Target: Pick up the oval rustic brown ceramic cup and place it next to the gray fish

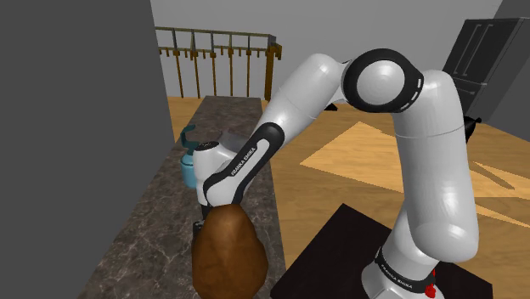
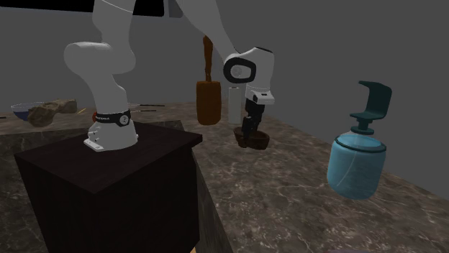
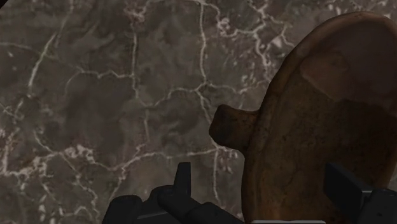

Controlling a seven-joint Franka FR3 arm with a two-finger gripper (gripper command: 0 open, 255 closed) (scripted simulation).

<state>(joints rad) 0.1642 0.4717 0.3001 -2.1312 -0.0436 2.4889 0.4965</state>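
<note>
Oval mottled-brown cup (image 3: 318,121), spread fingers (image 3: 183,179), veined stone counter (image 3: 95,95)

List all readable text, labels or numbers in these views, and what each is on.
"FRANKA EMIKA": on the white arm's forearm, shoulder view.
"FRANKA EMIKA": on the arm's base, shoulder view, small and faint.
Dark base band, second exterior view: it carries lettering, too small to read.
No text shows on the brown cup, the blue soap dispenser or the marble counter.
</note>
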